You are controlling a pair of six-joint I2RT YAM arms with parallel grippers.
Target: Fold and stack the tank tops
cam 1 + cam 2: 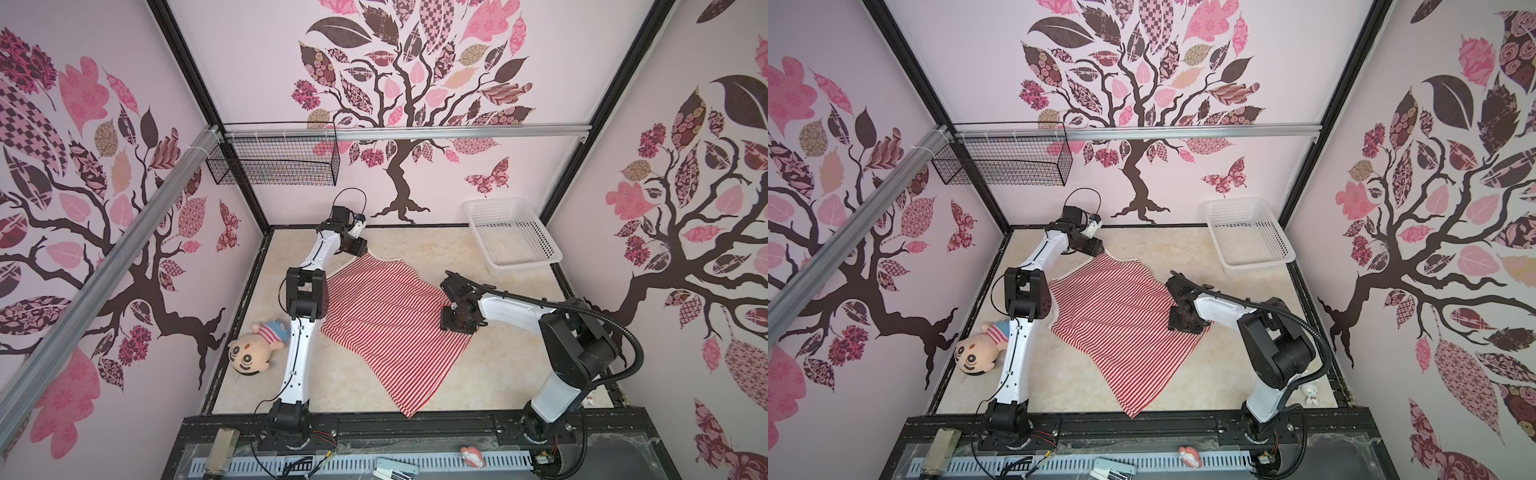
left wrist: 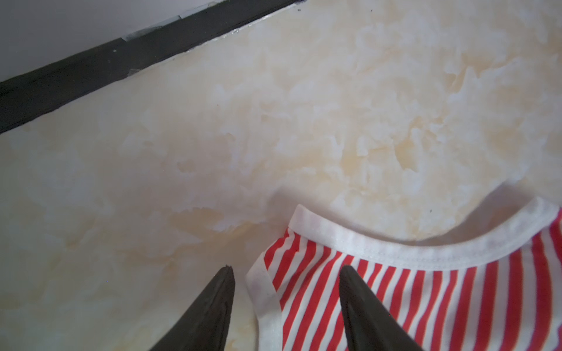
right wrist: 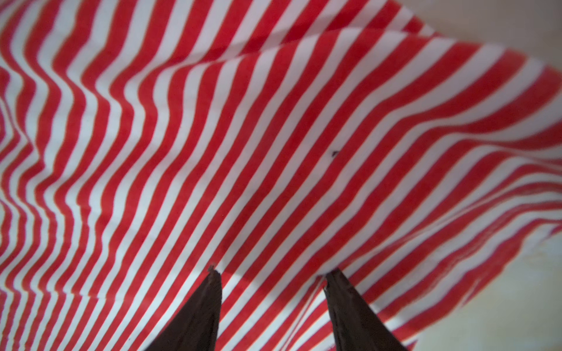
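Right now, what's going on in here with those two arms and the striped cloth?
Two robot arms are working on a red-and-white striped tank top spread across the marble-patterned table. The left gripper is open, straddling the white-trimmed shoulder strap at the far end. The right gripper is open too, its tips down on the rumpled cloth at the right edge. No fold is made yet. A plush doll lies at the left, and a white basket sits at the back right.

No legible text or labels anywhere.
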